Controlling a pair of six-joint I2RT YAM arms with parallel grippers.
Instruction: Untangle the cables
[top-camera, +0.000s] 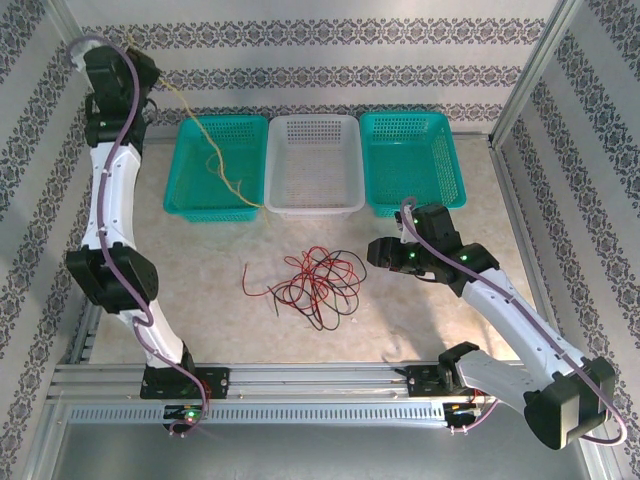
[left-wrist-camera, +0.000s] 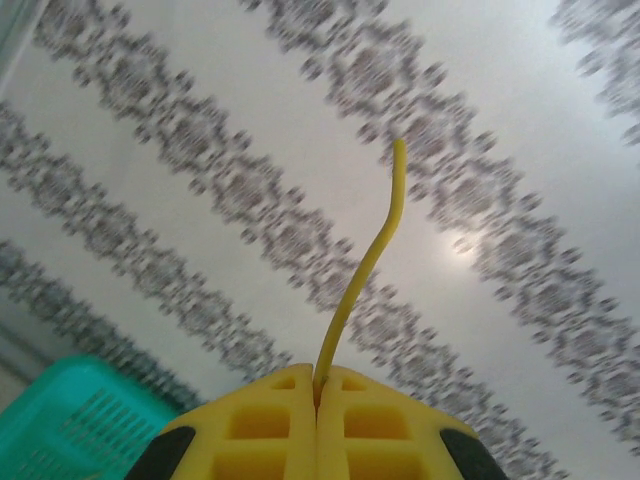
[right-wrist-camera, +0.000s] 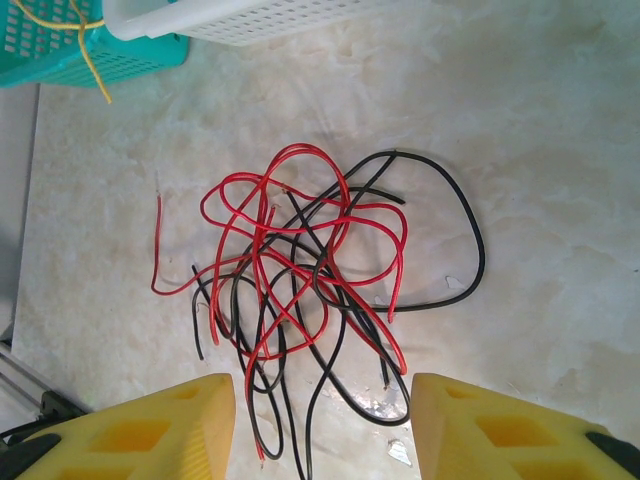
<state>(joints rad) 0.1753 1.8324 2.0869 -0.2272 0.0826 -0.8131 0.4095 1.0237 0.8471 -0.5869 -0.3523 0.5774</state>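
**A:** What sort of place is this?

**B:** A robot lab work cell, not a home. A left arm (top-camera: 108, 200) and a right arm (top-camera: 515, 315) are bolted to an aluminium rail (top-camera: 300, 385) along the bottom of the frame.

**A:** And around them?

**B:** A metal post (top-camera: 535, 70) at upper right borders flat panels (top-camera: 330, 60) papered in grey damask (wallpaper on boards). The tabletop (top-camera: 200, 300) is marble-look, with a row of plastic baskets (top-camera: 312, 206) near the top.
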